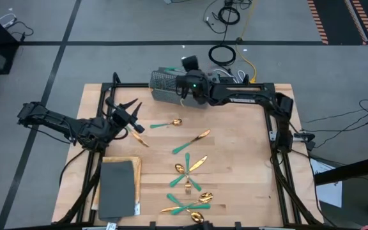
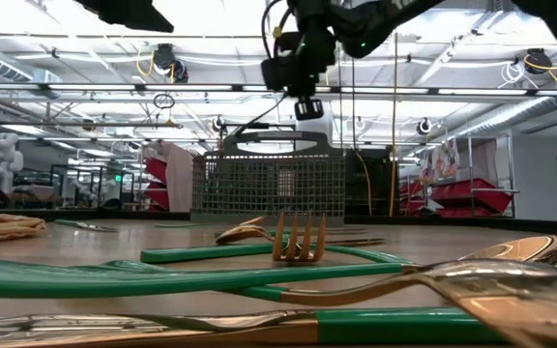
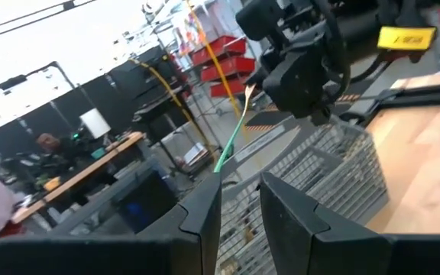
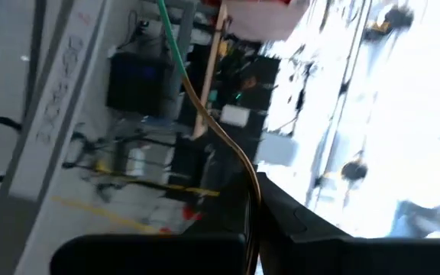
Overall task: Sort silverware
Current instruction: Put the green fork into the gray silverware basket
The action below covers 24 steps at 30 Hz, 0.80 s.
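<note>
Wooden table (image 1: 235, 160), right claw (image 4: 254, 200) pinching teal-handled utensil (image 4: 205, 107) in wrist view, left claw (image 1: 128, 114) spread.

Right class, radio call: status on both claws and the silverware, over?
Right claw over the mesh basket, shut on a green-handled utensil. Left claw open, above the table's left side. Remaining silverware loose on the table. Nothing in the way.

No text, number or brand reads clearly in any view, except TROSSEN on the right arm in the high view. One yellow label (image 3: 406, 37) sits on the far arm — its print too blurred to read.
</note>
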Each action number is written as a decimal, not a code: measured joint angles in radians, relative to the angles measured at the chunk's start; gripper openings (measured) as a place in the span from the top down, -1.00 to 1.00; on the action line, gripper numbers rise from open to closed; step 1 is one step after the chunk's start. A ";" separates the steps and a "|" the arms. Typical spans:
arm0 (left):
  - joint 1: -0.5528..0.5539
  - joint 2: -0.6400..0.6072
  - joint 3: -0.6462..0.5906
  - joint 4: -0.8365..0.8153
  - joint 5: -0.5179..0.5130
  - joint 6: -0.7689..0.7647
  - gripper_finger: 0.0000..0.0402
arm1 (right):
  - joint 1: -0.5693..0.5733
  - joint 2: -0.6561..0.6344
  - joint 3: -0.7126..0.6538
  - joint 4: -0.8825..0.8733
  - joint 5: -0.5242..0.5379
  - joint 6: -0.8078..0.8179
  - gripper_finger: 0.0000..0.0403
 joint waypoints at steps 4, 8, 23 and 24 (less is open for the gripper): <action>0.000 0.000 0.000 -0.030 -0.016 -0.018 0.51 | 0.003 0.051 0.021 0.077 -0.040 -0.135 1.00; 0.000 0.000 0.000 -0.043 -0.018 -0.018 0.51 | 0.001 0.077 0.032 0.084 -0.063 -0.144 1.00; 0.000 0.000 0.000 -0.191 -0.018 -0.175 0.51 | -0.011 0.093 0.032 0.015 -0.192 -0.115 1.00; 0.000 0.000 0.000 -0.201 -0.018 -0.184 0.51 | -0.013 0.093 0.032 0.014 -0.192 -0.118 1.00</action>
